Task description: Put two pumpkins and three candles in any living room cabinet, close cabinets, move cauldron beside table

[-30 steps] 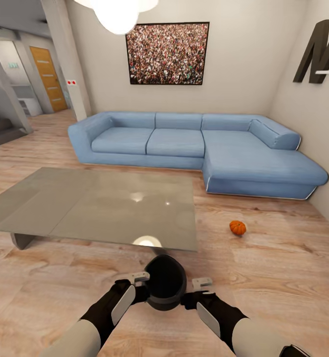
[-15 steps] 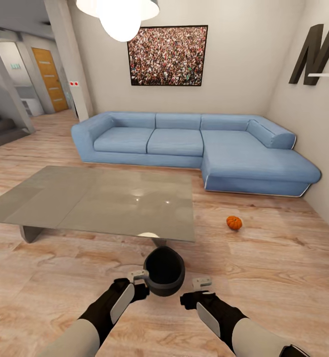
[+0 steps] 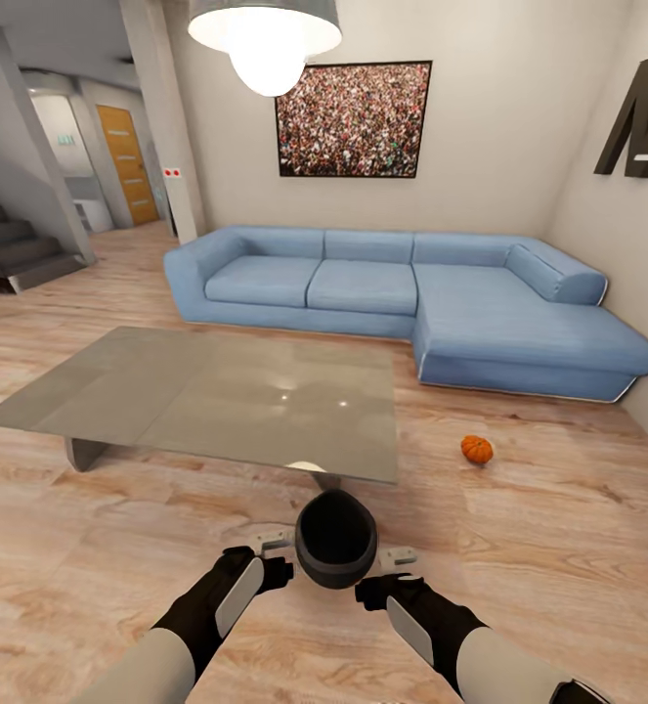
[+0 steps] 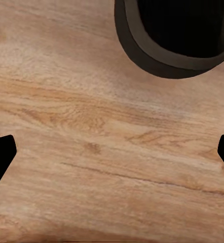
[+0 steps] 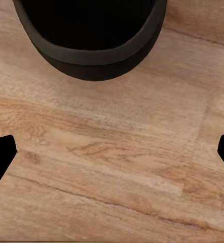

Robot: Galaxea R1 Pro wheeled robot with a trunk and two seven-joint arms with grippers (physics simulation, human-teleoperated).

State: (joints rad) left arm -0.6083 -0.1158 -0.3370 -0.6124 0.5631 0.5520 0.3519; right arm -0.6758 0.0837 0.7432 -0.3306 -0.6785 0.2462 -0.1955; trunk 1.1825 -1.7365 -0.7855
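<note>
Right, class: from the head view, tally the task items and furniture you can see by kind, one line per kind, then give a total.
Pumpkins: 1
Cauldrons: 1
Coffee tables: 1
Sofas: 1
Total: 4

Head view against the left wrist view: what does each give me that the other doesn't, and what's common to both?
Head view alone: the table just beyond the cauldron, a pumpkin on the floor right of the table, the blue sofa, and both pincers, left and right, flanking the cauldron.

Left wrist view alone: the cauldron's thick rim close up, and the left pincer's dark fingertips spread wide with bare floor between them.

Shared: the cauldron and the wood floor.
</note>
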